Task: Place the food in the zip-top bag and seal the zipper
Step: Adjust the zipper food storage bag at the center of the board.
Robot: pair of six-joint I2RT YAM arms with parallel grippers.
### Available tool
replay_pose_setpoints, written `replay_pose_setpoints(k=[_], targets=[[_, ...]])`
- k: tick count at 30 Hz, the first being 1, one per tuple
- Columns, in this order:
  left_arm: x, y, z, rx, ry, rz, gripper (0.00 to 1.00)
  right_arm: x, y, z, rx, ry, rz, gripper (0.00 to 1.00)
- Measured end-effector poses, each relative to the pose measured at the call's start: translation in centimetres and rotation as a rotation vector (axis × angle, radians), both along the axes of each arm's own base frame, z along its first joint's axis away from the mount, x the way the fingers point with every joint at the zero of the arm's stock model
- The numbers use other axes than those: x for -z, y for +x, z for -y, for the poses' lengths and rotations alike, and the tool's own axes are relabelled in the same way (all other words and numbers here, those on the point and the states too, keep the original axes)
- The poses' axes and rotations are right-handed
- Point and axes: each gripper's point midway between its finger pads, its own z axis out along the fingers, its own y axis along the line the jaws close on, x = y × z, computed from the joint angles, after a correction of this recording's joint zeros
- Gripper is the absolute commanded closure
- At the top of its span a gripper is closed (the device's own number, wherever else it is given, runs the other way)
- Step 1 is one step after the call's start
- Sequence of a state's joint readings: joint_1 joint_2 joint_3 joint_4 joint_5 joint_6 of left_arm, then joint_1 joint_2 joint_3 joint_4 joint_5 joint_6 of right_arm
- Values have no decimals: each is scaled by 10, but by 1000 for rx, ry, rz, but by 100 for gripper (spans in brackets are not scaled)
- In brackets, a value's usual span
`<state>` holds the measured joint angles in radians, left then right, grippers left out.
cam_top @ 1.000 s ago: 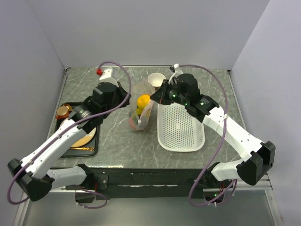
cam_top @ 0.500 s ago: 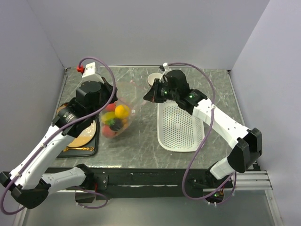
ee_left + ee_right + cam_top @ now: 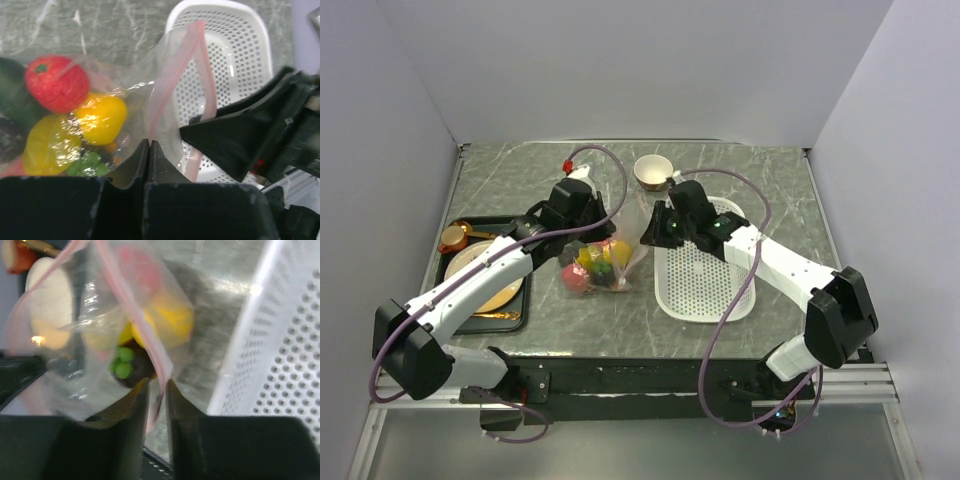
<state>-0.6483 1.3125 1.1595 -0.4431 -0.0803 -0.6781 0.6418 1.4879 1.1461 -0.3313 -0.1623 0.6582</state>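
Landing bag: your zip-top bag (image 3: 620,255) hung in the air between both claws a moment ago. Now it lies on the table (image 3: 760,170), between the dark tray (image 3: 527,300) and the white basket (image 3: 705,285).
Food: the food (image 3: 590,268) sits in a heap inside the bag, with red, yellow and green bits. You can see none left in the basket.
Zipper: the pink zipper (image 3: 208,75) gapes. Its two sides stand apart in a long loop, so the bag is not shut yet.
Left claw: your left claw (image 3: 149,146) is squeezed tight. It pinches the bag's edge right at one end of the pink strip.
Right claw: your right claw (image 3: 156,385) was shut a second ago. Now its jaws stand a little apart, and the pink strip runs down into the gap. It looks let go, but you cannot tell whether a finger touches the strip.
Meaning: the filling part looks done. Only the sealing is left, and it calls for a fresh pinch on the strip.
Left arm: your left arm (image 3: 470,285) stretches out from its base, crosses over the tray, and points its claw at the bag.
Right arm: your right arm (image 3: 780,265) reaches across the basket, and its claw points left at the bag's mouth, low down.
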Motion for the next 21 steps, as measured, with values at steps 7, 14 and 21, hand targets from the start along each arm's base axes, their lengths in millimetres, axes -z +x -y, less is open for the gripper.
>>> replay_pose_setpoints(k=[7, 14, 21], targets=[[-8, 1, 12, 41, -50, 17, 99, 15, -4, 45, 169, -108, 1, 6], [-10, 1, 17, 48, -75, 14, 99, -7, -18, 71, 230, -47, 69, 74], [-9, 4, 13, 25, -61, 19, 99, 37, -56, 52, 85, 14, -83, 91]])
